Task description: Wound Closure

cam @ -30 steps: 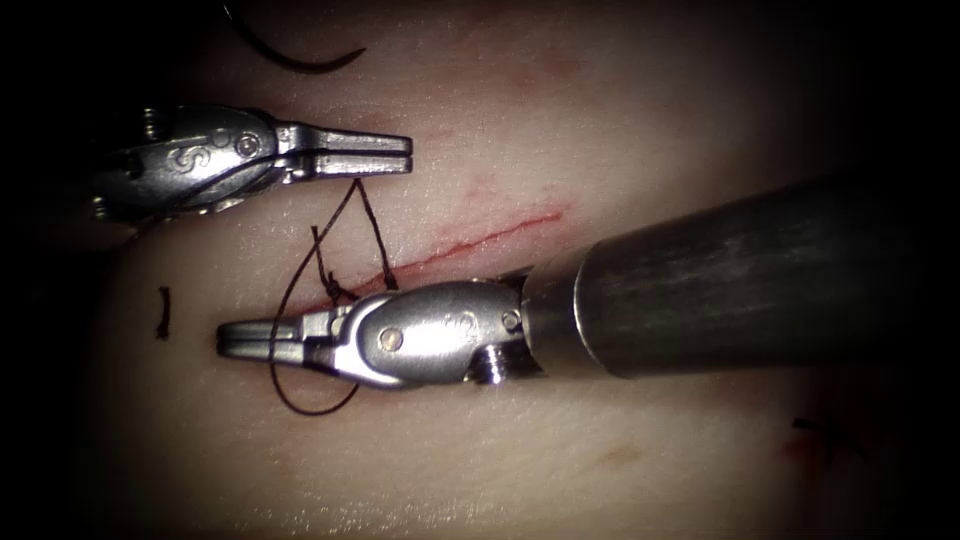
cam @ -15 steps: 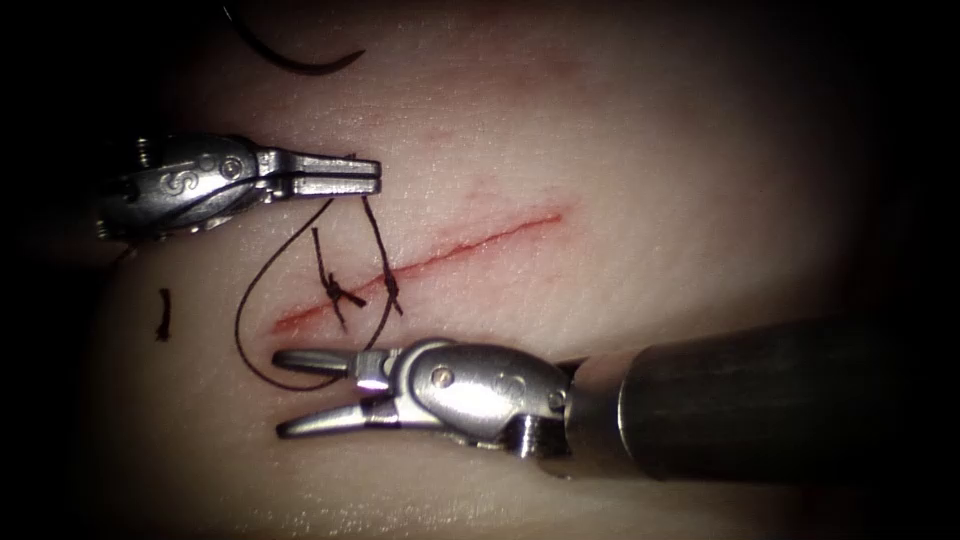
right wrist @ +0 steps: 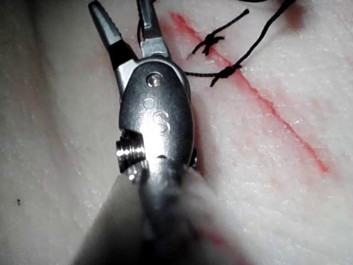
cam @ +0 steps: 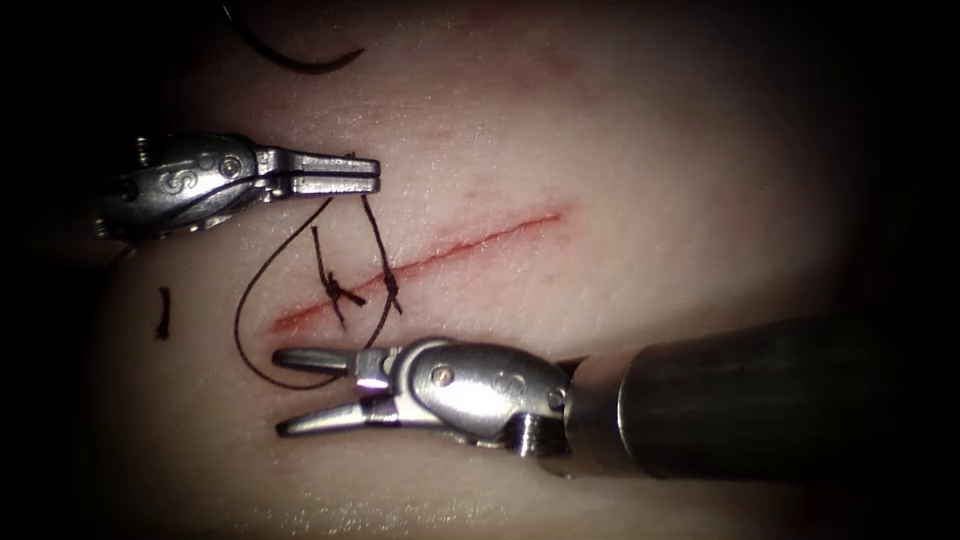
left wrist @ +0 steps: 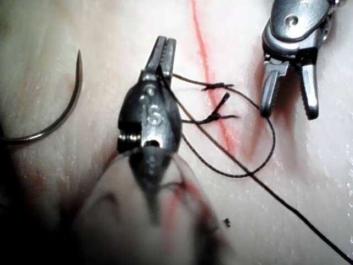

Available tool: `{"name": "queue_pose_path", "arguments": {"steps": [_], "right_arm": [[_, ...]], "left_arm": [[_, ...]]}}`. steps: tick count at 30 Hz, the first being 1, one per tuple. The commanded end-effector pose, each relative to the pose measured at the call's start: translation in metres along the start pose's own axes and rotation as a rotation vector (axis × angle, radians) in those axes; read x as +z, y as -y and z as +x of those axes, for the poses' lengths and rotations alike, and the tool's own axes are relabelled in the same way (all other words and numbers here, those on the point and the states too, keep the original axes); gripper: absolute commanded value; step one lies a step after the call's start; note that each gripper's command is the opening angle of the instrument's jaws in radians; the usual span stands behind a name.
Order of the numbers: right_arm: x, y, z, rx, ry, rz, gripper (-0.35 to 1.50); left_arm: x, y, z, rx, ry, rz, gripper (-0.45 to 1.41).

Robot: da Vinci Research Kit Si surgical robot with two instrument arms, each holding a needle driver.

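1 short thread scrap (cam: 161, 313) lying loose, well left of cut (cam: 430, 260); 1 faint reddish smudge (cam: 558, 62) above it.

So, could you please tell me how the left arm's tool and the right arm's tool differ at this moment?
The left arm's tool has its jaws shut on the thread; the right arm's tool has its jaws open and holds nothing. In the endoscope view the left tool lies above the cut, pointing right, while the right tool lies below it, pointing left. Neither holds the needle, which lies loose on the tissue.
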Motion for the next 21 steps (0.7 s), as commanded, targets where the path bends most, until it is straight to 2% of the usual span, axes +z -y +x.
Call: {"name": "queue_pose_path", "arguments": {"steps": [1, 21], "right_arm": [[0.0005, 0.0006, -0.0009, 0.003, -0.001, 0.002, 0.46], [0.0005, 0.0006, -0.0009, 0.003, -0.001, 0.002, 0.46]], "left_arm": [[0.0009, -0.0001, -0.0002, 0.000, 0.000, -0.004, -0.45], [0.0009, -0.0001, -0.0002, 0.000, 0.000, -0.004, -0.45]]}}
